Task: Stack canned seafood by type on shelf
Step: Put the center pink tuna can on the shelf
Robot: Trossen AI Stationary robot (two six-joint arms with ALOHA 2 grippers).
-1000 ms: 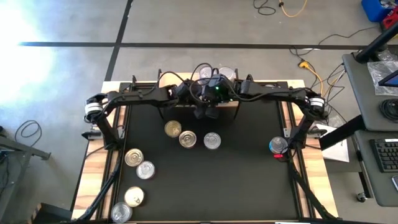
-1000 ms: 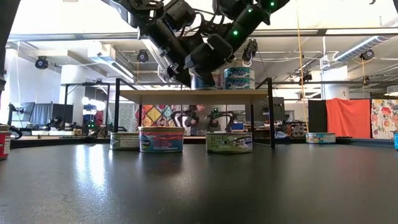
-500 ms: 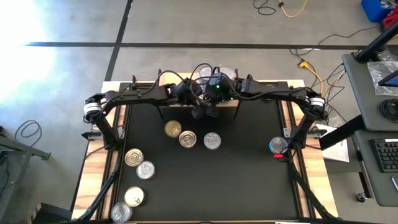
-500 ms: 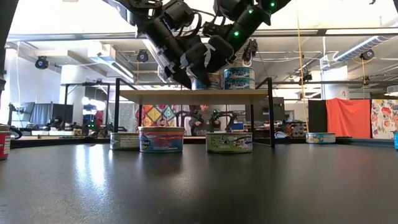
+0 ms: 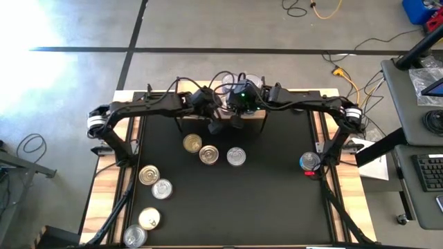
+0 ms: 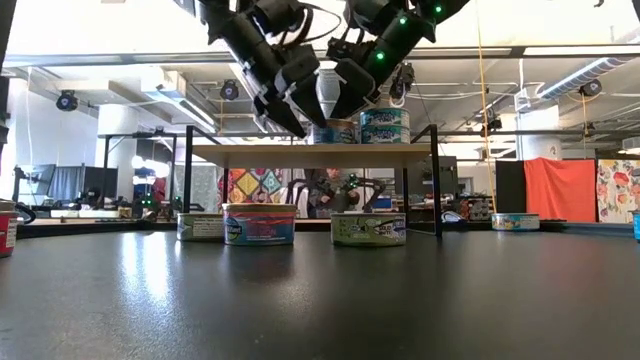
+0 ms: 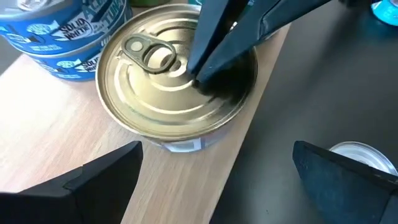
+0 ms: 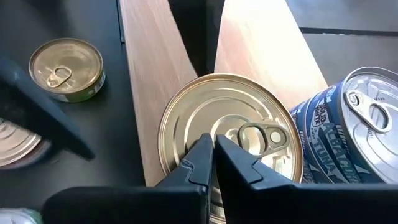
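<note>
Surface: a black-topped table (image 5: 277,200) with a wooden rim is seen from above, set on a grey concrete floor; a workshop room is seen beyond it in the low view.

Shelf: a light-wood shelf (image 6: 260,150) on dark legs is placed at the far side of the table, directly under both grippers.

Right gripper (image 8: 213,149): the fingers are pressed together with nothing between them, and the tips are laid on the lid of a gold-lidded can (image 8: 186,124) on the shelf. In the left wrist view the same closed fingers are seen resting on that lid (image 7: 143,93).

Left gripper (image 7: 214,165): the fingers are spread wide and nothing is held. It is poised just above the gold-lidded can, one finger to each side; no contact with the can is seen.

Blue tuna cans (image 8: 348,137): a stack of two blue-labelled cans is found on the shelf just beside the gold-lidded can, on the far side of it from the left gripper. In the low view the stack (image 6: 385,125) is seen upright beside the closed right gripper.

Row of three cans (image 5: 210,153): these are set on the table just in front of the shelf, below and forward of both grippers.

Group of four cans (image 5: 154,187): these are found on the left arm's side of the table, well apart from its gripper.

Single can (image 5: 309,161): it is placed beside the right arm's base, well apart from the right gripper.
</note>
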